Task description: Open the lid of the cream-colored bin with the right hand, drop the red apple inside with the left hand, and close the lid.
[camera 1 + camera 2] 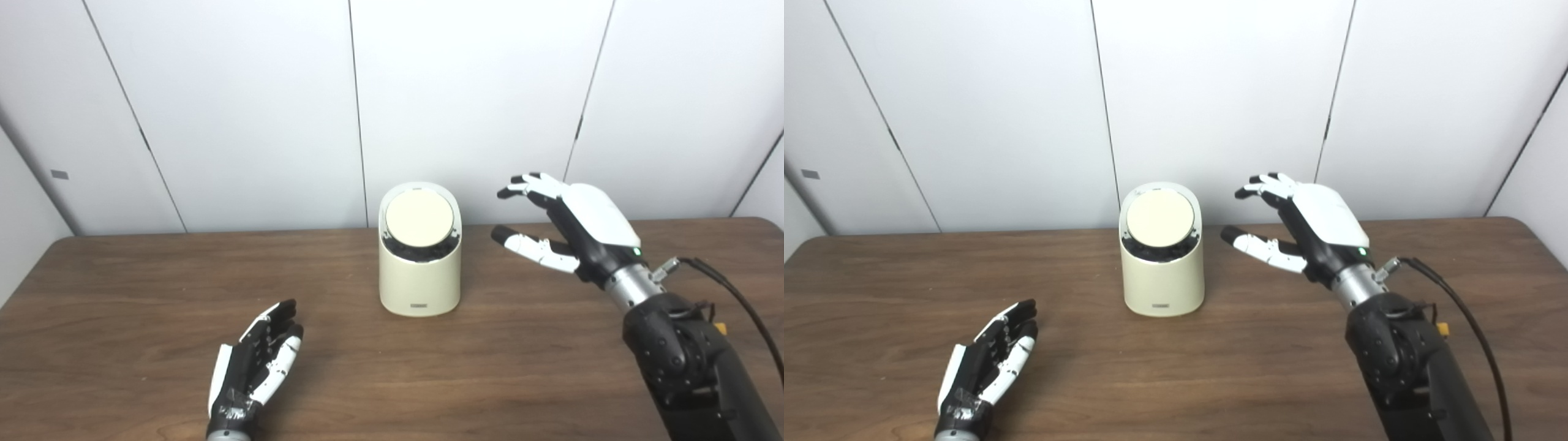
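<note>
The cream-colored bin (419,275) stands at the middle of the brown table, its round lid (419,218) lying flat in the slanted top, closed. My right hand (566,223) hovers open to the right of the bin, raised above the table, fingers spread and pointing toward the lid without touching it. Near the front edge my left hand (257,361) hovers low at the left, palm up, fingers apart and holding nothing. No red apple shows in either view.
The wooden table (122,294) runs wide to both sides of the bin. White wall panels (245,110) stand close behind its back edge. A black cable (735,294) trails from my right wrist.
</note>
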Controlling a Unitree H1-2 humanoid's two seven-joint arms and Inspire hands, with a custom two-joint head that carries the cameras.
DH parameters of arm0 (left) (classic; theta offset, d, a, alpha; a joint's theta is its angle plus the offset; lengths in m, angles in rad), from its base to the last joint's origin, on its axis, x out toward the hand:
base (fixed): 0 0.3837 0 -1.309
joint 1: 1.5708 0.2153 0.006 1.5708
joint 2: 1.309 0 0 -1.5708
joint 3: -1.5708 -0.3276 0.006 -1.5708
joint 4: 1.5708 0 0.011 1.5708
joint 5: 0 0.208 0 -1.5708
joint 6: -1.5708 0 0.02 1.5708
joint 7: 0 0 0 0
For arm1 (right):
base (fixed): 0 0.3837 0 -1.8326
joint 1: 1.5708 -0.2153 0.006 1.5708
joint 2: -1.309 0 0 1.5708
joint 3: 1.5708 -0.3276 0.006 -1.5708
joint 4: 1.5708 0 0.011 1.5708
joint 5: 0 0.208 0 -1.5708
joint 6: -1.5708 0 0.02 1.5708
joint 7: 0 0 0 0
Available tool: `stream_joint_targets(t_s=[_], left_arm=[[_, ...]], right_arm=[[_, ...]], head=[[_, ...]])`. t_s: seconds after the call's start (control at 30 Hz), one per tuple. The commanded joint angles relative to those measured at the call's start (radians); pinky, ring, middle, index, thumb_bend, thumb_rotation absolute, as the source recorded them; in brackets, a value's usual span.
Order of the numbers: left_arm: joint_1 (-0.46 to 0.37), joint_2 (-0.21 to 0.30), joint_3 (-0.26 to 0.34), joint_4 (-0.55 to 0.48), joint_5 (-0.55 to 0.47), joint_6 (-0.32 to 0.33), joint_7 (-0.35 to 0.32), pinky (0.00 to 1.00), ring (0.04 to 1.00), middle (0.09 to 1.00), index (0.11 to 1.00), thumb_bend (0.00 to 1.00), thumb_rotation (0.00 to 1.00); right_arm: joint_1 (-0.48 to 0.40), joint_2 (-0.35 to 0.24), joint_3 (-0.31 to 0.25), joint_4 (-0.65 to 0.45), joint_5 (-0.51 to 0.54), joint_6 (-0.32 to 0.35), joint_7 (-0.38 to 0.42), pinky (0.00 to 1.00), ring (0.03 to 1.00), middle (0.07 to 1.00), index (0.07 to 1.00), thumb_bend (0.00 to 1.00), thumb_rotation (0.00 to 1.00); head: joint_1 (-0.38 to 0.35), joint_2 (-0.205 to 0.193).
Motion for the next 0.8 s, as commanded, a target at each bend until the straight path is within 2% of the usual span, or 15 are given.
stream_joint_targets(t_s=[0.0,0.13,0.23,0.4,0.5,0.6,0.77], left_arm=[[-0.010,0.006,0.003,-0.025,-0.013,-0.025,-0.005,0.80,0.845,0.856,0.866,0.37,0.45],[0.020,0.008,0.005,-0.039,-0.027,-0.034,-0.011,0.80,0.836,0.851,0.871,0.42,0.48],[0.041,0.019,0.006,-0.040,-0.034,-0.049,-0.019,0.81,0.844,0.858,0.876,0.38,0.46],[0.076,0.033,0.024,-0.030,-0.074,-0.095,-0.032,0.85,0.857,0.867,0.877,0.37,0.49],[0.101,0.036,0.022,-0.030,-0.076,-0.106,-0.038,0.88,0.873,0.885,0.903,0.39,0.51],[0.130,0.039,0.015,-0.029,-0.070,-0.125,-0.046,0.89,0.882,0.895,0.915,0.40,0.55],[0.161,0.038,0.016,0.002,-0.064,-0.181,-0.043,0.90,0.884,0.900,0.931,0.42,0.60]], right_arm=[[-0.010,-0.014,-0.033,-0.020,0.035,-0.019,-0.040,0.80,0.882,0.870,0.791,0.47,1.00],[0.068,0.011,-0.062,-0.017,0.120,0.019,-0.028,0.84,0.907,0.900,0.861,0.49,1.00],[0.115,0.039,-0.082,-0.025,0.186,0.046,-0.030,0.84,0.909,0.907,0.881,0.48,1.00],[0.195,0.158,-0.158,-0.024,0.446,0.089,-0.030,0.82,0.911,0.936,0.925,0.53,1.00],[0.231,0.231,-0.185,-0.027,0.552,0.109,-0.049,0.88,0.953,0.964,0.955,0.52,1.00],[0.276,0.274,-0.166,-0.050,0.547,0.116,-0.085,0.91,0.950,0.954,0.948,0.53,1.00],[0.337,0.273,-0.128,-0.064,0.512,0.083,-0.123,0.87,0.934,0.947,0.930,0.55,1.00]], head=[[-0.003,0.000],[-0.004,0.005],[-0.005,0.008],[-0.010,0.013],[-0.008,0.018],[-0.007,0.022],[-0.003,0.030]])
